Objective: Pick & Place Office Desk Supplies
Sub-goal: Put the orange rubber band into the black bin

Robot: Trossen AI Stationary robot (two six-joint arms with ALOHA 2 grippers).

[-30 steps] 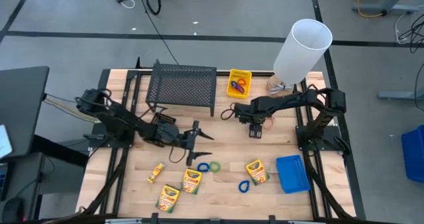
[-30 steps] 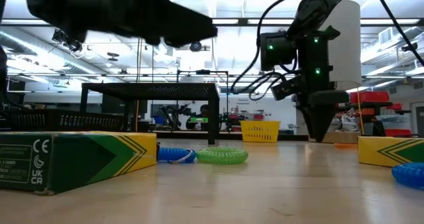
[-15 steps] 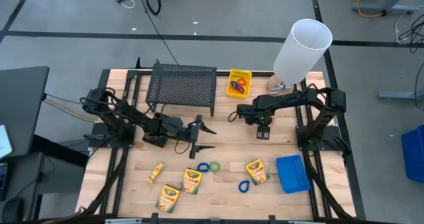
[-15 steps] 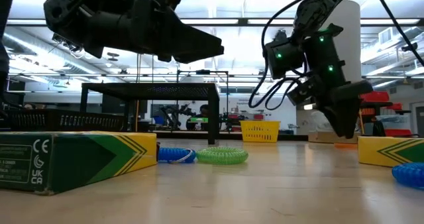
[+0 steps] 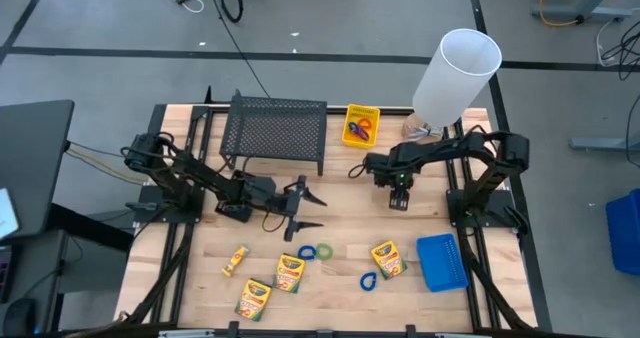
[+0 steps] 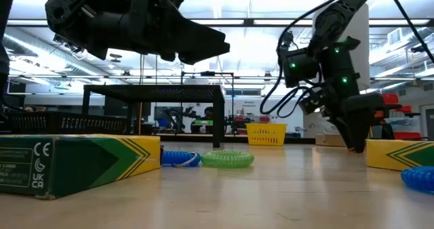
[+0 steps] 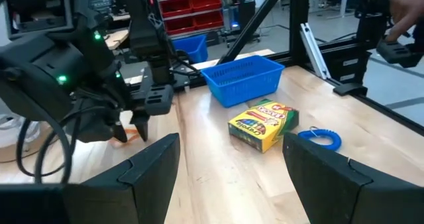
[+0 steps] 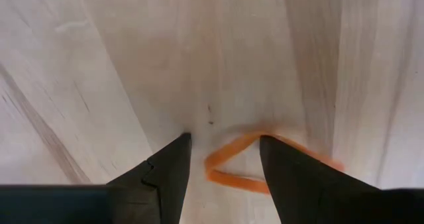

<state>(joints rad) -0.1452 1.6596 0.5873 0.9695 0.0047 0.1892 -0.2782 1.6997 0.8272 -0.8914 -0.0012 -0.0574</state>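
An orange loop (image 8: 233, 163) lies flat on the wooden table. My right gripper (image 5: 400, 201) points down over it and is open (image 8: 222, 144). One end of the loop lies between the fingers, and the rest runs under one finger. Left of the table's middle, my left gripper (image 5: 314, 207) hangs level above the table, open and holding nothing (image 7: 232, 174). Toward the near edge lie crayon boxes (image 5: 386, 259) (image 5: 290, 273) (image 5: 254, 298), a blue loop (image 5: 307, 252), a green loop (image 5: 324, 250) and another blue loop (image 5: 369, 280). A blue bin (image 5: 441, 262) stands at the near right. My right gripper comes at the orange loop's end (image 8: 215, 168) from above, with its open fingertips (image 8: 175, 151) low over the table. I cannot tell whether a finger touches the loop. The loop lies flat on the wood.
A black wire-mesh rack (image 5: 275, 133) stands at the far left. A yellow bin (image 5: 361, 125) holding loops sits at the far middle, and a tall white cylinder (image 5: 455, 73) at the far right. Another small crayon box (image 5: 235, 261) lies at the near left.
My right gripper has moved toward the table's right edge and down toward the wood, tilting a little away from straight down. My left gripper first swung a little toward the far edge and rolled, then kept still. Both stayed open.
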